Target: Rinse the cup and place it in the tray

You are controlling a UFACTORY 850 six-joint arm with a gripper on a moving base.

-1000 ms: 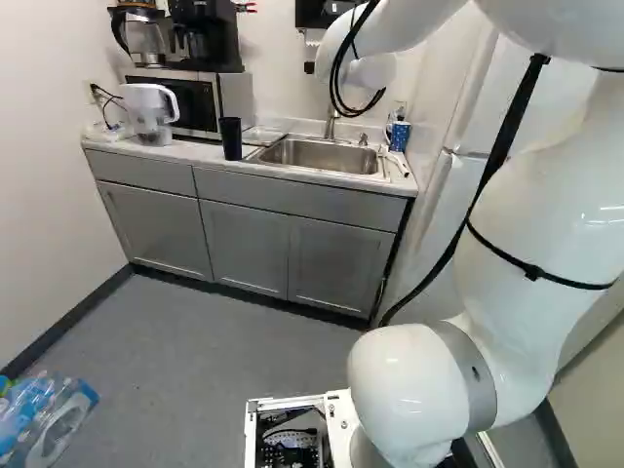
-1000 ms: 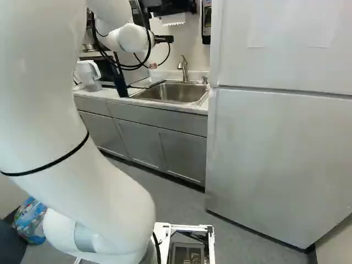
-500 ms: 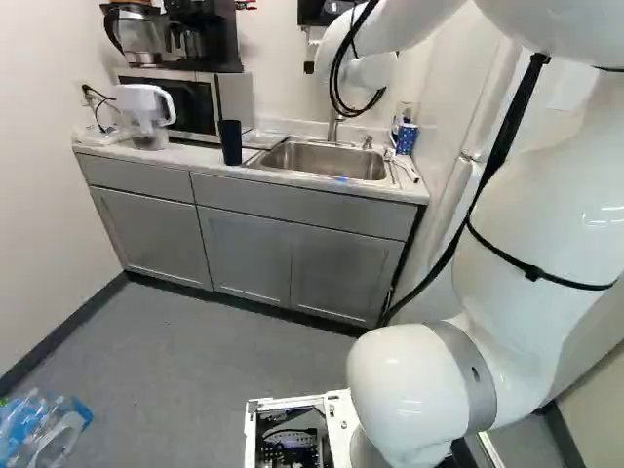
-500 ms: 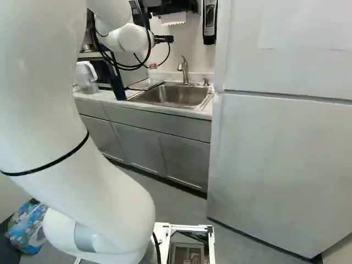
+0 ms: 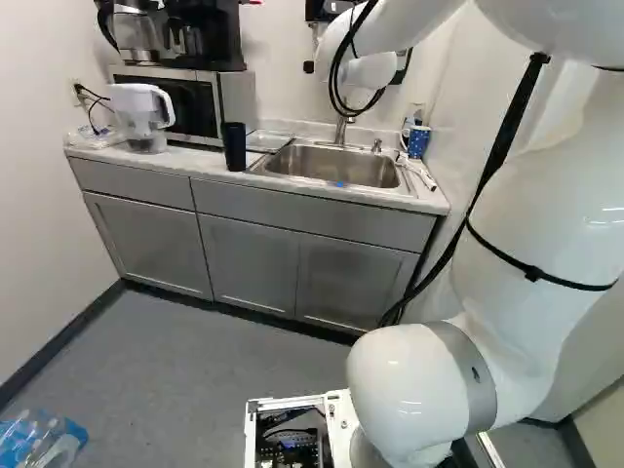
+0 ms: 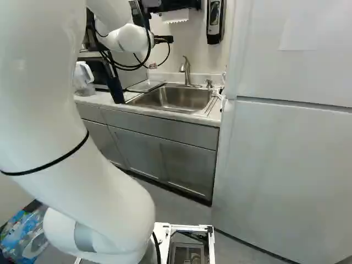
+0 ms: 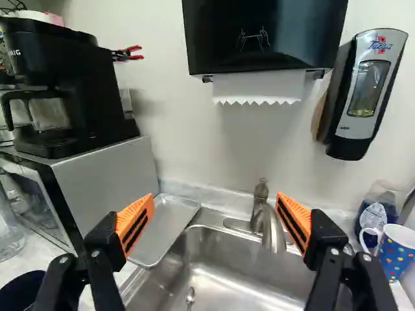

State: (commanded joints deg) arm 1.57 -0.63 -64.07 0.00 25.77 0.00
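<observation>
The black gripper (image 6: 163,39) shows only in part past the wrist in the right base view. In the wrist view the gripper (image 7: 216,217) has its orange-padded fingers wide apart, nothing between them, pointing over the sink (image 7: 227,282) towards the faucet (image 7: 260,210). A tall dark cup (image 5: 234,146) stands upright on the counter, left of the sink in the left base view; part of it (image 7: 23,290) shows beside one finger. Beyond the other finger, past the sink, is a blue spotted mug (image 7: 397,249). The metal tray (image 7: 167,227) lies between microwave and sink.
A microwave (image 7: 107,181) carries a coffee maker (image 7: 65,97). A soap dispenser (image 7: 366,91) and towel dispenser (image 7: 266,32) hang above the sink. A pitcher (image 5: 143,117) stands on the counter (image 5: 210,171), a fridge (image 6: 286,165) beside it; bottles (image 5: 39,439) lie on the floor.
The base has moved: the counter looks nearer, and sink and fridge have shifted right in the base views. The arm holds its pose above its lowest joint.
</observation>
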